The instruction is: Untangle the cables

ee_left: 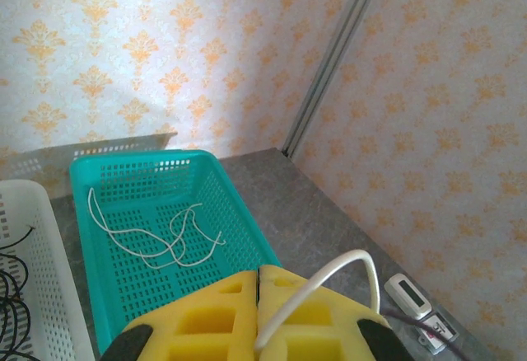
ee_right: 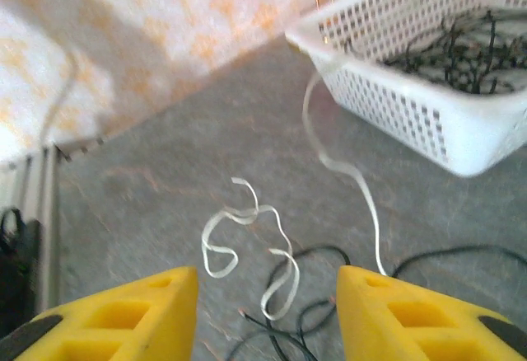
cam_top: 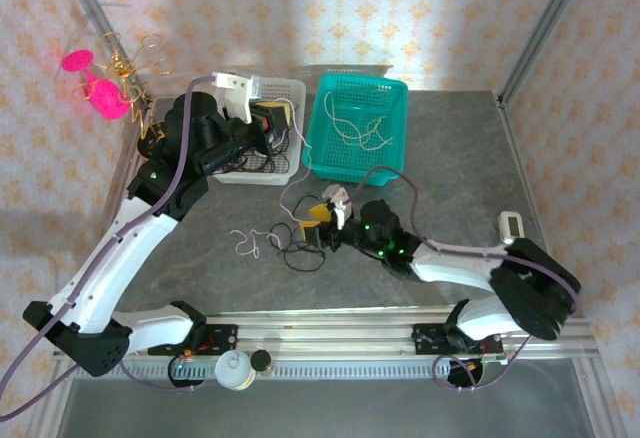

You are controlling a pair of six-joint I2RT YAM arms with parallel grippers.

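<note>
My left gripper [cam_top: 283, 121] hovers over the white basket [cam_top: 292, 88], its yellow jaws [ee_left: 259, 295] shut on a whitish cable [ee_left: 317, 285] that arcs out to the right. A whitish strand [ee_right: 356, 181] runs from the basket's edge down to the table. On the table lie a curly whitish cable [ee_right: 247, 233] [cam_top: 246, 244] and black cable loops [ee_right: 329, 328] [cam_top: 302, 253]. Low over them, my right gripper [ee_right: 268, 299] [cam_top: 320, 226] stands open with nothing between its fingers.
The white basket [ee_right: 428, 122] holds several black cables [ee_right: 461, 52]. The teal basket [cam_top: 397, 123] [ee_left: 239, 213] beside it holds whitish cables [ee_left: 165, 241]. A small white device [cam_top: 510, 226] lies at the table's right. Pink objects [cam_top: 95, 83] hang at the far left.
</note>
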